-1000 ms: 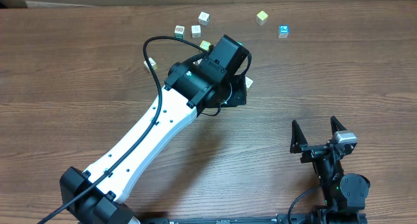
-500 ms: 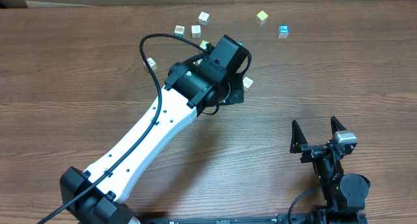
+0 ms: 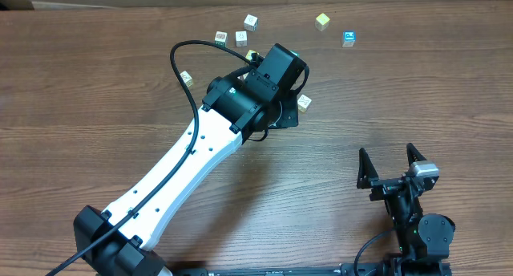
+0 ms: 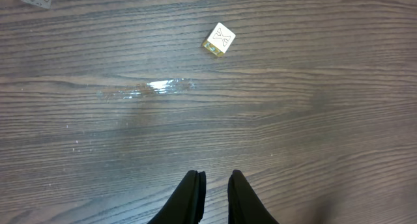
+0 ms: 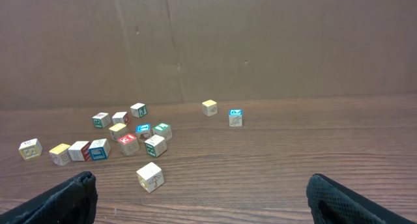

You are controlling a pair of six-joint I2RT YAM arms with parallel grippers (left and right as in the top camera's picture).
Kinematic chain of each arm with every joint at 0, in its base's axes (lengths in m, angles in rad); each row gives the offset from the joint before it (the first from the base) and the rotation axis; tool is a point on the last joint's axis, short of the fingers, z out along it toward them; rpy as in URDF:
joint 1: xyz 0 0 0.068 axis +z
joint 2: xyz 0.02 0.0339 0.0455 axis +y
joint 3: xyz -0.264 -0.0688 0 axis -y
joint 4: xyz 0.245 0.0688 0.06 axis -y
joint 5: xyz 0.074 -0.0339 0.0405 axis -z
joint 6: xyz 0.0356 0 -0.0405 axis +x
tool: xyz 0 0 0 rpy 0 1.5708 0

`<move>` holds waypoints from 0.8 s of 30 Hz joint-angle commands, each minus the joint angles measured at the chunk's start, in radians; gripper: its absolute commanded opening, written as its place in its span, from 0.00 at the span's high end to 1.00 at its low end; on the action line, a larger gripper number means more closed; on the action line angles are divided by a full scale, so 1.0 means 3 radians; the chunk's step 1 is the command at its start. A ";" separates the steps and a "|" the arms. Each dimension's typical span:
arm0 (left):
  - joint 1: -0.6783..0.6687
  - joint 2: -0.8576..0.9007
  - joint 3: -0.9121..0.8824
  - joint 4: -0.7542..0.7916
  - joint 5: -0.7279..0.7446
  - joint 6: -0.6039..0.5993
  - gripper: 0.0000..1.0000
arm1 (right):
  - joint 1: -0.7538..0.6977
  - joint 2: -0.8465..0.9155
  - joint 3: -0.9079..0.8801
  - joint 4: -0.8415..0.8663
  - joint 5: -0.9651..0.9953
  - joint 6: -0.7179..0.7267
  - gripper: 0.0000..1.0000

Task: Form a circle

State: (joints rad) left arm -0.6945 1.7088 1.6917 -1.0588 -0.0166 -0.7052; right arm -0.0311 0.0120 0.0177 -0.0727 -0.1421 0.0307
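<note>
I see the left arm (image 3: 192, 156) reaching slantwise over the worktop (image 3: 417, 83) toward the far edge. In the overhead view its wrist covers its own gripper. In the left wrist view the left gripper (image 4: 215, 177) hangs over bare wood. Its two fingers (image 4: 193, 196) stand a little apart, with only a narrow gap between them, and nothing is in this gap. Ahead of it, clear of the fingers, lies one pale cube (image 4: 219, 39) with a crossed mark on its top face, turned at a slant to the wood grain.

The circle (image 5: 140, 138) I see best from the right wrist view. It is a tight little cluster of letter cubes, with a yellow cube (image 5: 118, 130), a red-printed cube (image 5: 128, 144) and a whitish cube (image 5: 155, 146) close together. A blue-printed one and a green-printed one sit just behind them. I cannot tell if all of them touch. From above, the left arm hides most of this cluster.

To the left of the cluster lies a loose row of cubes (image 5: 79, 150), and three more cubes (image 5: 120, 118) lie behind it. Another pair of cubes (image 5: 209, 107) stands well apart to the right, near the cardboard wall (image 5: 260, 42).

The right gripper (image 3: 388, 157) is at the near edge of the worktop, well apart from all cubes. Its fingers are spread wide and hold nothing.
</note>
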 commanded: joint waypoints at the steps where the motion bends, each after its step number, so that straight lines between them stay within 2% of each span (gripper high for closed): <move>1: -0.0018 0.0028 0.0086 -0.0011 -0.0070 -0.0052 0.88 | 0.0017 -0.0029 -0.0032 0.0009 -0.0006 0.0020 0.00; 12: -0.0018 0.0028 0.0086 -0.0023 -0.0069 -0.0043 0.87 | 0.0017 -0.0029 -0.0032 0.0009 -0.0006 0.0020 0.00; 17: -0.0019 0.0028 0.0086 -0.0023 -0.0064 -0.0045 0.80 | 0.0017 -0.0029 -0.0032 0.0009 -0.0006 0.0019 0.00; 18: -0.0019 0.0028 0.0086 -0.0023 -0.0055 -0.0045 0.77 | 0.0017 -0.0029 -0.0032 0.0009 -0.0006 0.0019 0.00; 22: -0.0019 0.0028 0.0086 -0.0023 -0.0055 -0.0045 0.45 | 0.0017 -0.0029 -0.0032 0.0009 -0.0006 0.0020 0.00; 24: -0.0019 0.0028 0.0086 -0.0023 -0.0056 -0.0045 0.43 | 0.0017 -0.0029 -0.0032 0.0010 -0.0005 0.0020 0.00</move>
State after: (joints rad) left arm -0.6945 1.7088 1.6917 -1.0634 -0.0204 -0.7120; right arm -0.0307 0.0120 0.0177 -0.0727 -0.1425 0.0303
